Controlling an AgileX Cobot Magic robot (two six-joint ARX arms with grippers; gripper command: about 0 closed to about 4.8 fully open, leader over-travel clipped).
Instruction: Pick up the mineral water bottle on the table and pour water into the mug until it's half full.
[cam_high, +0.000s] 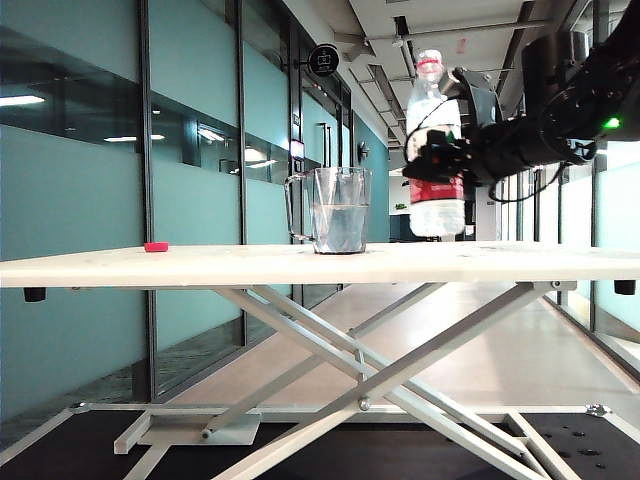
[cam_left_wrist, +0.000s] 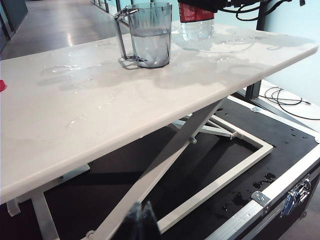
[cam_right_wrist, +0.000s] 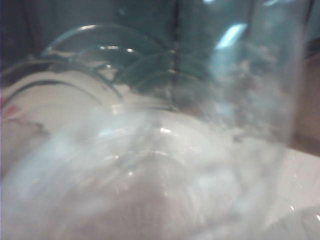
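The mineral water bottle (cam_high: 437, 110) stands upright to the right of the mug, its neck uncapped and its base just over the table (cam_high: 200, 265). My right gripper (cam_high: 437, 160) reaches in from the right and is opening on the bottle at its label. In the right wrist view the bottle (cam_right_wrist: 150, 165) is a close blur that hides the fingers. The clear mug (cam_high: 338, 210) sits mid-table, handle to the left, with water to about half its height; the left wrist view also shows the mug (cam_left_wrist: 150, 35). My left gripper (cam_left_wrist: 143, 207) hangs shut higher than the table's near edge, holding nothing.
A small red cap (cam_high: 155, 246) lies on the table far to the left. Water drops and wet patches spread over the tabletop (cam_left_wrist: 100, 115) around the mug. White crossed legs (cam_high: 380, 370) and a black case floor (cam_left_wrist: 240, 165) are below.
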